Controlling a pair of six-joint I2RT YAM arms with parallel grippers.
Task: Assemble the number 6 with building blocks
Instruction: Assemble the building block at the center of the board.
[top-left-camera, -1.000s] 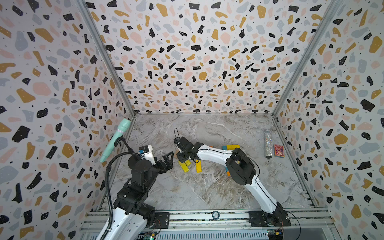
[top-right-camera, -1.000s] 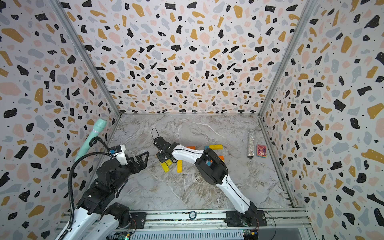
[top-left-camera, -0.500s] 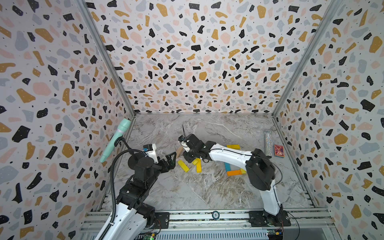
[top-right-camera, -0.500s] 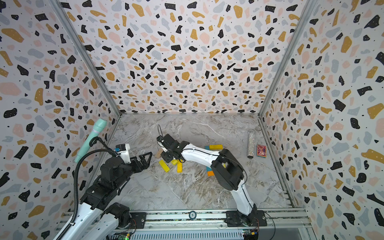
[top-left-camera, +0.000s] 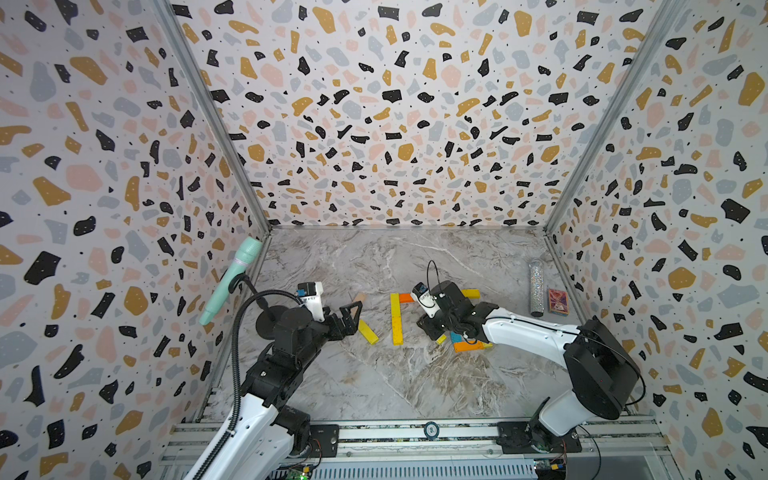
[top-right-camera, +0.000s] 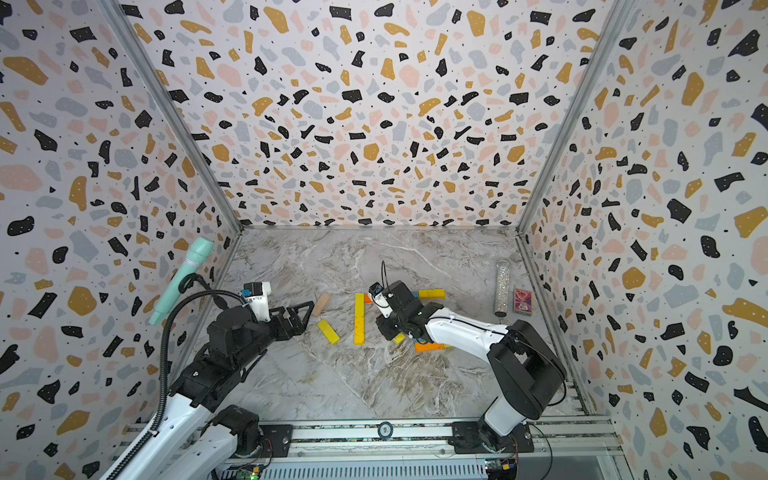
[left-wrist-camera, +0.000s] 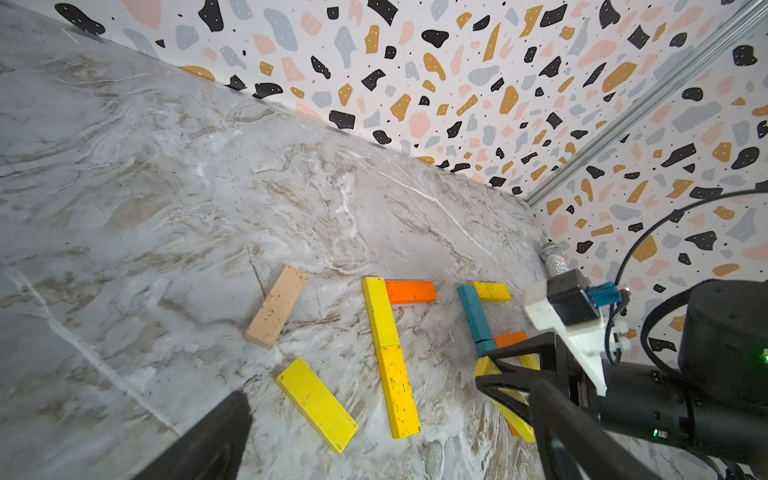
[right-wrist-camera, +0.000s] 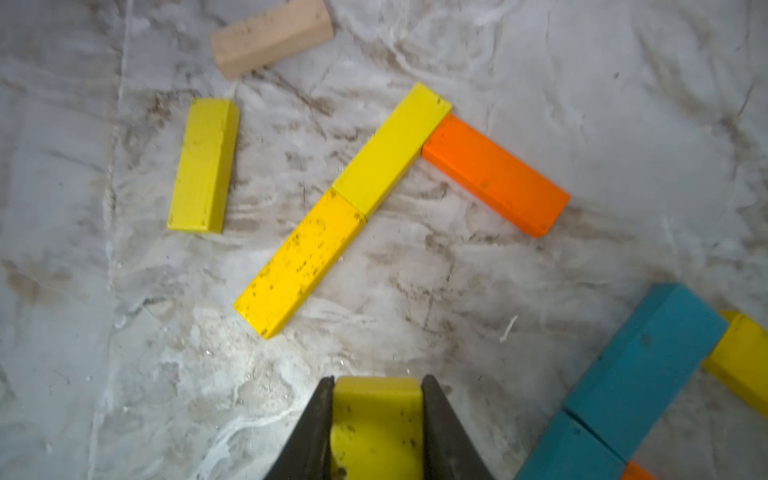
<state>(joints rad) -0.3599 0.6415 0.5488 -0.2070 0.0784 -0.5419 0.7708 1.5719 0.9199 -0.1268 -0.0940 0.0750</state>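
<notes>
The right claw (right-wrist-camera: 378, 384) is clenched on a scuffed yellow block (right-wrist-camera: 376, 432). Ahead of it on the desk (right-wrist-camera: 415, 291), two yellow planks (right-wrist-camera: 299, 266) lie end to end, an orange plank (right-wrist-camera: 494, 174) touching the farther one at a right angle. Teal planks (right-wrist-camera: 640, 365) lie beside. The left claw (top-left-camera: 352, 318) gapes empty near a loose yellow plank (top-left-camera: 368, 331) and a beige plank (top-left-camera: 360, 297).

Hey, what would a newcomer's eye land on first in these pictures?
The loud terrazzo walls hit first, boxing in a marbled tabletop. Mid-table, colour pops: two yellow planks laid end to end, an orange plank branching from their far end. Beside them, the right gripper is clamped on a yellow block.
</notes>
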